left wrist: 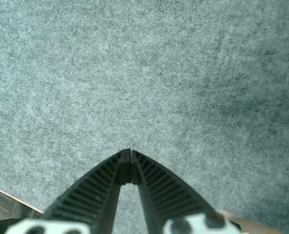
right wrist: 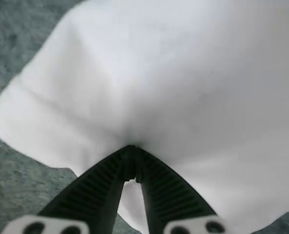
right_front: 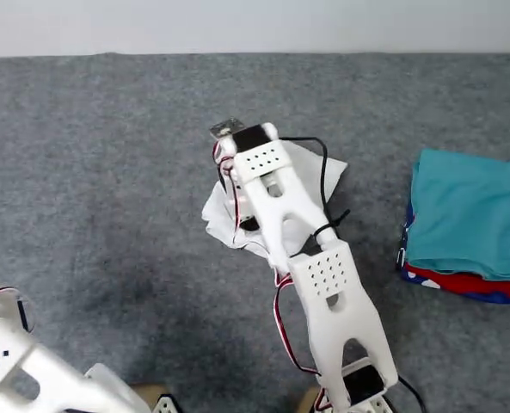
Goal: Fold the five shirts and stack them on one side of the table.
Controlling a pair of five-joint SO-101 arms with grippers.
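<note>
From above, my right arm [right_front: 323, 275] stretches from the near edge of the grey counter [right_front: 108, 172] toward its middle. It is bent at the elbow, with the wrist tipped down. The white shirt [right_front: 328, 172] lies rumpled mid-counter, partly under that wrist and forearm, its edges showing on both sides of the arm. On my right side of the counter lies the stack [right_front: 470, 215] of folded shirts, with teal on top, red beneath it and blue at the bottom. It is well apart from the white shirt. My left arm [right_front: 14, 366] sits low at the near left corner, far from both.

From my left wrist, my left fingers [left wrist: 98, 187] are clenched, tips meeting, with nothing between them. They point down at bare grey counter near its edge. I cannot tell whether the tips touch it.

From my right wrist, my right fingers [right wrist: 93, 187] are clenched too, their tips nipped into the white shirt. The cloth gathers into a small pucker just where they meet. The shirt spreads wide beyond the tips, and grey counter shows past its edge.
</note>
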